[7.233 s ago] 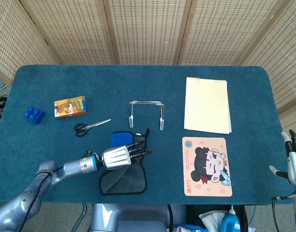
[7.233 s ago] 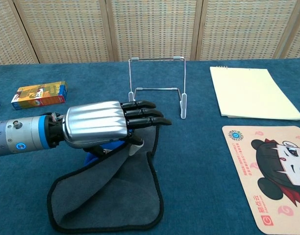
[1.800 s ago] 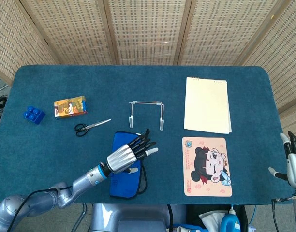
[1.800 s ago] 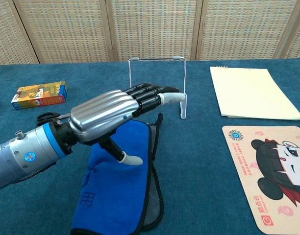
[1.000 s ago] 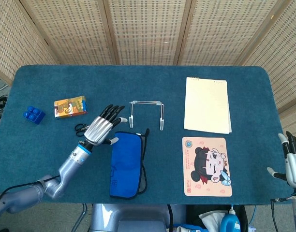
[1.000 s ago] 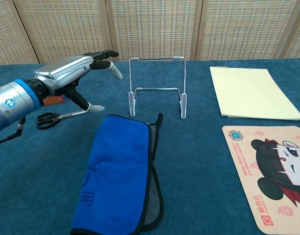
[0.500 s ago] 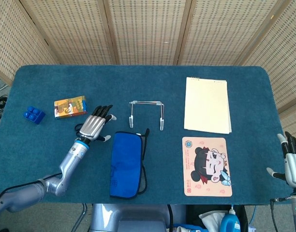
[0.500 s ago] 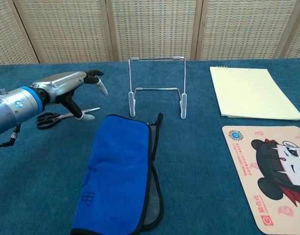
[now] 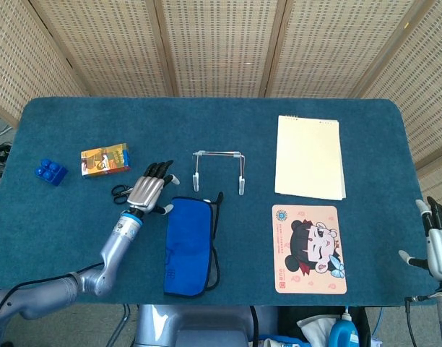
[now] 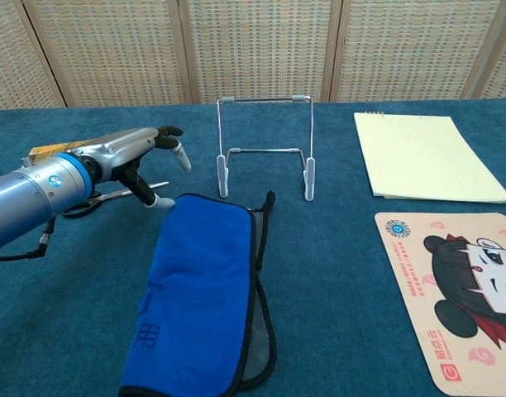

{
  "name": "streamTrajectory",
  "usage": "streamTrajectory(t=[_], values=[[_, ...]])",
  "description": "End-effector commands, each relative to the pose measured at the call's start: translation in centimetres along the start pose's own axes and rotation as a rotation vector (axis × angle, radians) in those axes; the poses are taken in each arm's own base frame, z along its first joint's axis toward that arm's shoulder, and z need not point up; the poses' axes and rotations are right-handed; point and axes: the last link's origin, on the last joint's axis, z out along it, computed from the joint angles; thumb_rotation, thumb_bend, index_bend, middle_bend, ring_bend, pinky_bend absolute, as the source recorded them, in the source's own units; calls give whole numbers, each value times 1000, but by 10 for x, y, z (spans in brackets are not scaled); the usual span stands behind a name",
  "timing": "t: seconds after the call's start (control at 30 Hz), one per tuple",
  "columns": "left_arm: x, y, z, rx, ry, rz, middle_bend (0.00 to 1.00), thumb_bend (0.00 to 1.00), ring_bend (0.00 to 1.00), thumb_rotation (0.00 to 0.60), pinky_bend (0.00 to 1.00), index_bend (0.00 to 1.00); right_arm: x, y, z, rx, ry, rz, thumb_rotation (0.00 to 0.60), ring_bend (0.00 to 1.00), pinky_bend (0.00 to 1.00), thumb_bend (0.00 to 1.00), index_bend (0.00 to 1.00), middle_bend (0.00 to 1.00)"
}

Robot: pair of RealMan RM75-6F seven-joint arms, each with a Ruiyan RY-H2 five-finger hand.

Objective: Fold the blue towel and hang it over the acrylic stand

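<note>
Our left hand (image 9: pixel 147 191) open, holds nothing. Folded blue cloth towel (image 9: pixel 188 245) lies just right of it, long side running toward us. Clear acrylic stand (image 10: pixel 264 147) beyond. Right hand (image 9: pixel 438 249) far off, open.

Lab-like tabletop (image 9: pixel 206 123) (woven screens (image 9: pixel 221 43) behind).
</note>
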Motion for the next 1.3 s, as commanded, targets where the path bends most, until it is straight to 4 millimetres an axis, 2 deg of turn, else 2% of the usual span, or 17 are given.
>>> streamTrajectory(t=[0.03,0.1,0.47,1.3], values=[[-3,6,0,6,-5,-11,0,258,0,600,0,347,2,1,-1,2,5,8,600,0,0,0,0,0],[-10,12,-2,11,-18,-1,0,262,0,600,0,349,3,0,-2,11,1,13,600,0,0,0,0,0],[-20,19,-2,41,-20,11,0,270,0,600,0,360,4,-1,-3,19,-1,22,600,0,0,0,0,0],[-34,15,-3,92,-58,19,0,284,0,600,0,387,3,-1,-3,19,-3,22,600,0,0,0,0,0]])
